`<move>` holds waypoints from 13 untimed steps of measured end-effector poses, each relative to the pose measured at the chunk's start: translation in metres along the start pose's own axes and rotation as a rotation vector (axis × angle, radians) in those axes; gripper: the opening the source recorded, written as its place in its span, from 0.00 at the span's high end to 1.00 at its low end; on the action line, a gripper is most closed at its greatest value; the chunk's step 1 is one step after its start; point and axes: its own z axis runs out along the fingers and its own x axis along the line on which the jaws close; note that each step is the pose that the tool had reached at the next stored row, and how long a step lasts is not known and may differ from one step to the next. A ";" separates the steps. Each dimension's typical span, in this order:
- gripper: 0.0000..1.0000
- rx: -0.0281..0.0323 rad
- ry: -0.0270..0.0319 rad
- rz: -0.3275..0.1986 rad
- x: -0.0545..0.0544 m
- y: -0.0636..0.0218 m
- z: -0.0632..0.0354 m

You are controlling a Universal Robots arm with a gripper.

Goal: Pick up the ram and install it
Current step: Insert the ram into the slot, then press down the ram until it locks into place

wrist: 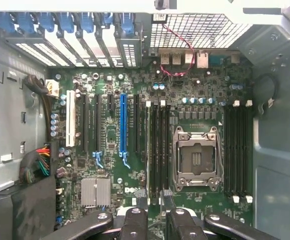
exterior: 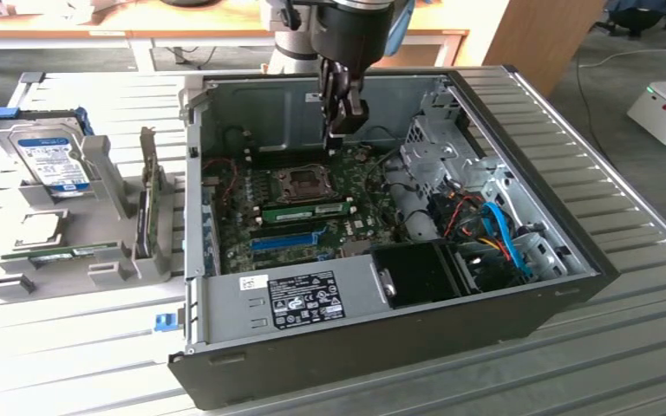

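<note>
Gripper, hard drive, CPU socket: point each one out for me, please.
gripper (exterior: 346,130), exterior view, midway between its fingertips.
hard drive (exterior: 53,158), exterior view, on its blue-white label.
CPU socket (wrist: 196,159), wrist view, on the middle of the socket inside its metal frame.

Ribbed silver metal table (exterior: 640,217) below me. Open dark-grey steel computer case (exterior: 368,364) lies on its side, centre. Grey plastic holder rack (exterior: 93,274) just beside it at nine o'clock. Small blue plastic piece (exterior: 166,322) at seven o'clock, near the case corner.

Claw (wrist: 156,219) base past the wrist view's edge
</note>
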 end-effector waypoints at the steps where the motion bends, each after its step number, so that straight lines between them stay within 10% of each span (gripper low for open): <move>1: 0.75 0.0000 -0.0001 0.000 0.000 0.0000 0.0000; 13: 0.76 -0.0001 0.0001 0.000 0.000 0.0000 -0.0001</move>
